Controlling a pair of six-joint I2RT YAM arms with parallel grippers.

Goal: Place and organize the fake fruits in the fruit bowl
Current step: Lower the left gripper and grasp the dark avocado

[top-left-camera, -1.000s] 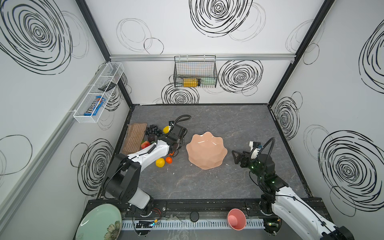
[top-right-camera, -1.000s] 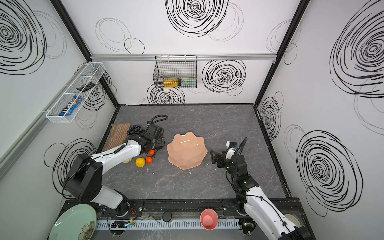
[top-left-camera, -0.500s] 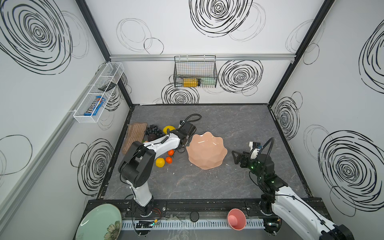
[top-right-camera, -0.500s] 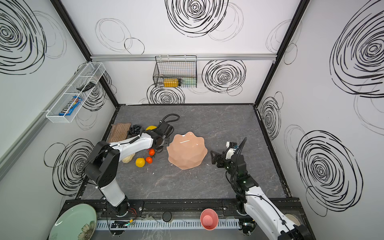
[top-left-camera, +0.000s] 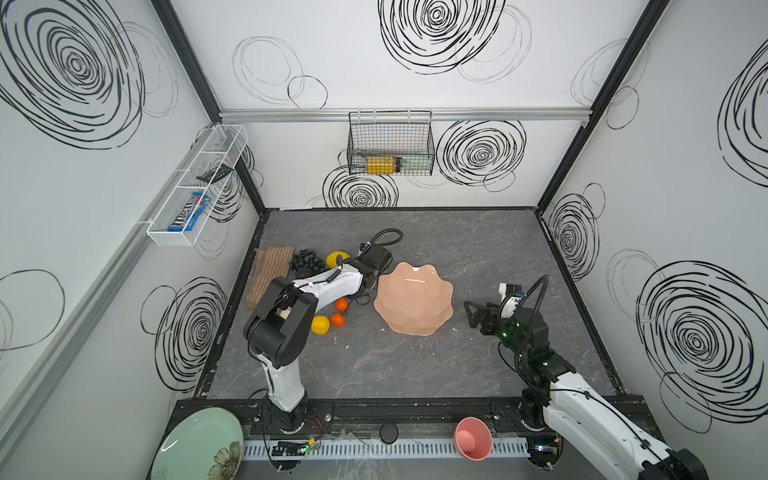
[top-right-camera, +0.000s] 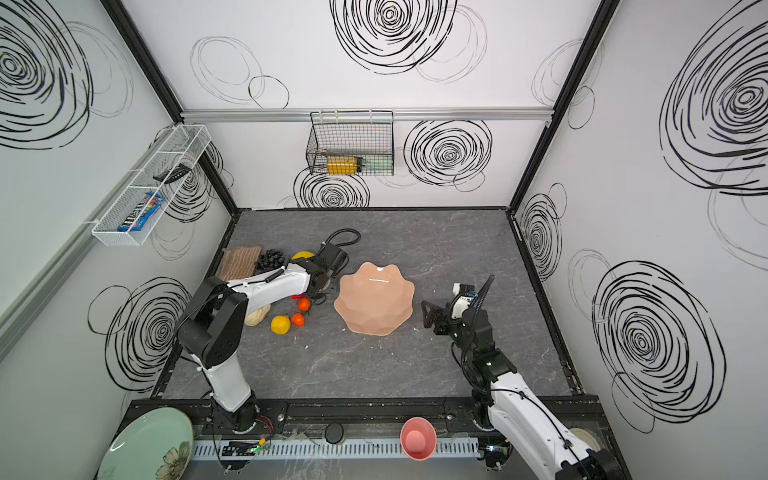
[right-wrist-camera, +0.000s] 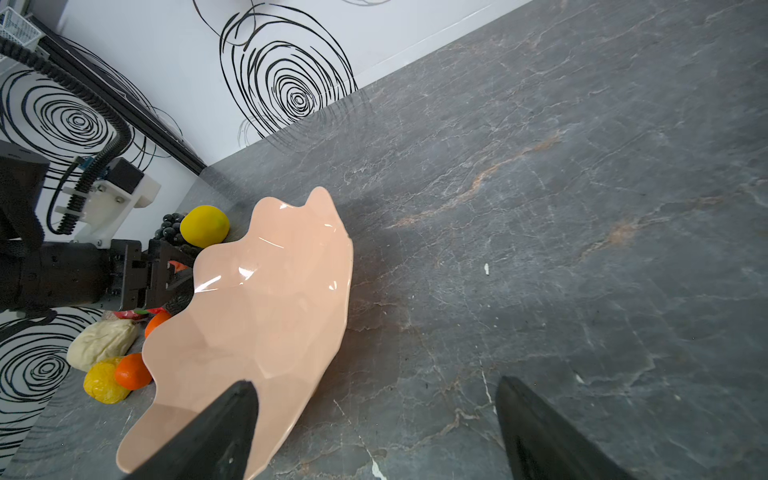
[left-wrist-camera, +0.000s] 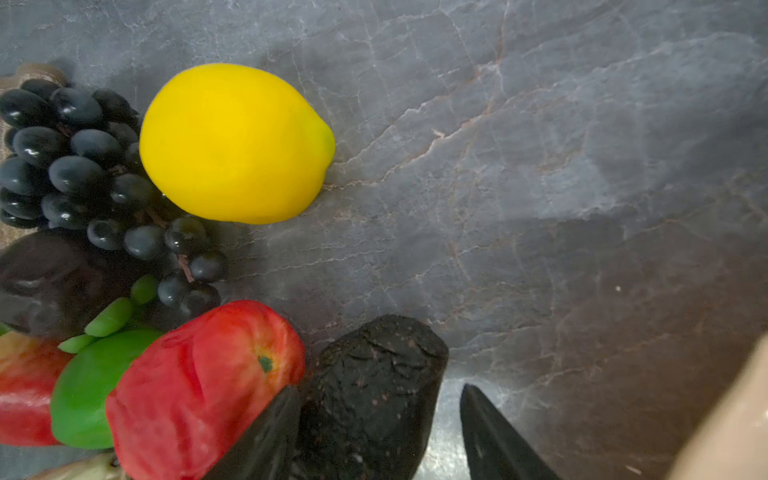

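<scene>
The fruit bowl [top-left-camera: 413,299] sits mid-table [top-left-camera: 415,365], its glossy inside bare. The fruit all lies on the stone to its left. There the left gripper [left-wrist-camera: 378,390] straddles the avocado [left-wrist-camera: 382,349]. Its jaws are apart, with one finger against the skin and a sliver of table showing beside the other (no squeeze). Close by lie the red apple [left-wrist-camera: 199,374], a lime [left-wrist-camera: 83,386], the grape bunch [left-wrist-camera: 83,174] and a lemon [left-wrist-camera: 232,141]. Two oranges [top-left-camera: 341,304], a second lemon [top-left-camera: 320,324] and the pear [top-right-camera: 257,316] lie nearer the front. The right gripper [right-wrist-camera: 374,382] hangs just right of the bowl, jaws wide apart and holding nothing. The wire basket [top-left-camera: 390,143] on the back wall holds a yellow item, and the mesh shelf [top-left-camera: 195,187] on the left wall holds a blue packet.
</scene>
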